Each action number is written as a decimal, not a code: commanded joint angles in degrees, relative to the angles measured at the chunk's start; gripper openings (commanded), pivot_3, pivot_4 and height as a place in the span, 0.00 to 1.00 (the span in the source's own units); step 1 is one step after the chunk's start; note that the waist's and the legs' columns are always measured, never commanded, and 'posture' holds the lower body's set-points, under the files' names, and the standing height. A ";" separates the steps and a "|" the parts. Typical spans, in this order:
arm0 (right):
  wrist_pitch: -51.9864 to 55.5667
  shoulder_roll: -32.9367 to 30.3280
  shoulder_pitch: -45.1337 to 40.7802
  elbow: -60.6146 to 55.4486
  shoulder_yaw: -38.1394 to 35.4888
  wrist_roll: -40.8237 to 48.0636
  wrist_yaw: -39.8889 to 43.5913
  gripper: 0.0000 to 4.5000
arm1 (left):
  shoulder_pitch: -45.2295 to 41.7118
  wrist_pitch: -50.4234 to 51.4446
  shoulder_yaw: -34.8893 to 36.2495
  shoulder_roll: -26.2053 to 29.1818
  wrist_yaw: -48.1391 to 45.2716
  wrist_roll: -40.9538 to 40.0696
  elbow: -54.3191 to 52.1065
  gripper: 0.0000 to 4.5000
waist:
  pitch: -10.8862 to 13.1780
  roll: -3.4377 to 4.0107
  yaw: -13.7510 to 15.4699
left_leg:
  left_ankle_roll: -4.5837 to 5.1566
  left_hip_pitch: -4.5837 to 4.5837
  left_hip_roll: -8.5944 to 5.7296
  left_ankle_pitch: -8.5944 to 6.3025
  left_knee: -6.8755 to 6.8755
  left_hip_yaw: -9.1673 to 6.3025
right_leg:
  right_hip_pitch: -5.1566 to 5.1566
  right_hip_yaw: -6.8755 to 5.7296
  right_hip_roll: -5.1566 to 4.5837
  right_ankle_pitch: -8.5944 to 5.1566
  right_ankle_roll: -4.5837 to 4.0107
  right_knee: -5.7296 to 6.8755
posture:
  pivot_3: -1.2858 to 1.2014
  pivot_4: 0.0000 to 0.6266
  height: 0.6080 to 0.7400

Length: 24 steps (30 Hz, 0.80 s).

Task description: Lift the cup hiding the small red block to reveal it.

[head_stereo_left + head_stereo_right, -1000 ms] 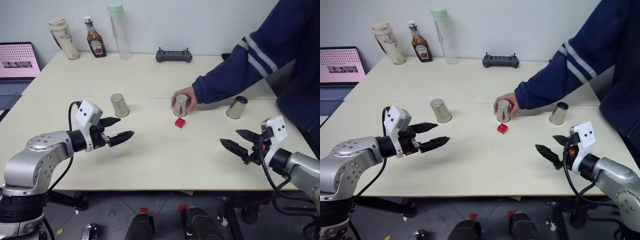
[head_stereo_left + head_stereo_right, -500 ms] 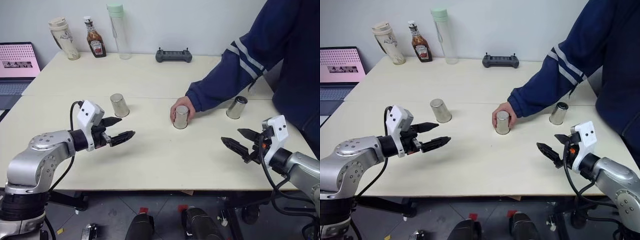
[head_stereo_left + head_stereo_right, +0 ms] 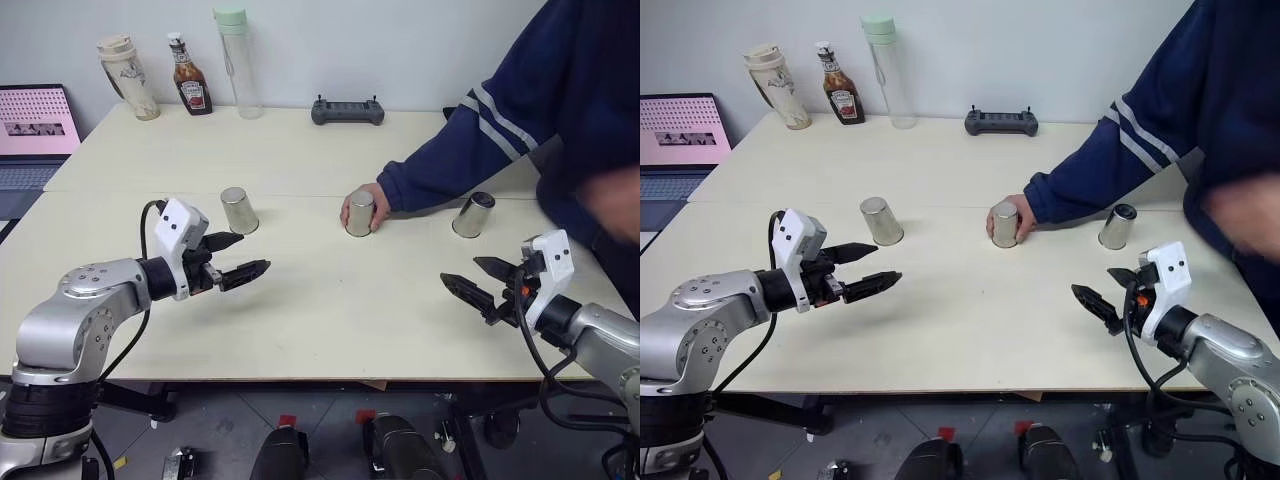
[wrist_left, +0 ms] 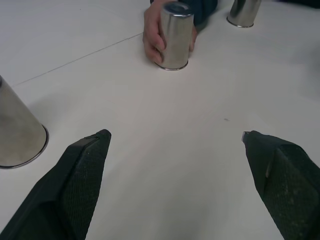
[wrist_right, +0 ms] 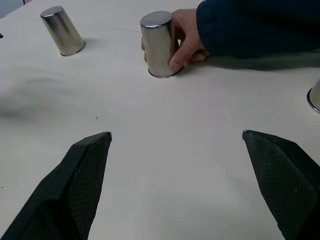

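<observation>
The cup (image 3: 360, 213), mouth-down on the tabletop (image 3: 330, 310) with a person's hand (image 3: 378, 203) around it, stands ahead of both empty, wide-open jaws; probably light, stiff, slick (grip its mid-wall).

At the centre of the frame a person's hand (image 3: 352, 207) holds the middle cup (image 3: 361, 213) on the desk (image 3: 320, 310). My left hand (image 3: 239, 257) and right hand (image 3: 472, 279) hover open at both sides.

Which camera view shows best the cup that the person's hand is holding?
The left wrist view: the cup is large, with the person's hand around it. The right wrist view shows it similarly; the eye views show it small.
</observation>
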 commanded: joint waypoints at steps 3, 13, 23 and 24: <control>-1.05 -0.19 -1.21 -0.84 -0.87 0.48 -0.53 0.99 | -1.24 -0.90 0.16 0.32 0.09 0.01 -1.16 1.00 | 0.00 0.00 0.00 | 0.00 0.00 0.00 0.00 0.00 0.00 | 0.00 0.01 0.00 0.00 0.00 0.00 | 0.52 0.24 1.00; -1.19 0.46 -1.33 -0.95 -0.15 0.23 -1.45 0.99 | -2.09 -1.06 -0.13 -0.17 0.80 0.33 -0.71 1.00 | 0.00 0.00 0.03 | 0.00 0.01 0.00 0.00 0.02 0.00 | 0.01 0.01 0.00 0.01 0.02 0.02 | 0.52 0.24 1.00; -1.05 0.37 -1.76 -0.52 -0.71 0.67 -1.57 0.99 | -2.45 -1.41 0.16 0.14 0.82 0.52 0.28 1.00 | 0.00 0.00 0.04 | 0.00 0.02 -0.01 0.00 0.02 0.02 | 0.02 0.02 0.00 0.01 0.02 0.03 | 0.52 0.24 1.00; -0.99 0.39 -1.78 -0.59 -0.69 0.73 -1.61 0.99 | -2.43 -1.41 0.21 0.14 0.85 0.51 0.26 1.00 | 0.00 0.00 0.04 | 0.00 0.02 0.00 0.00 0.02 0.02 | 0.02 0.02 0.00 0.01 0.02 0.03 | 0.52 0.24 1.00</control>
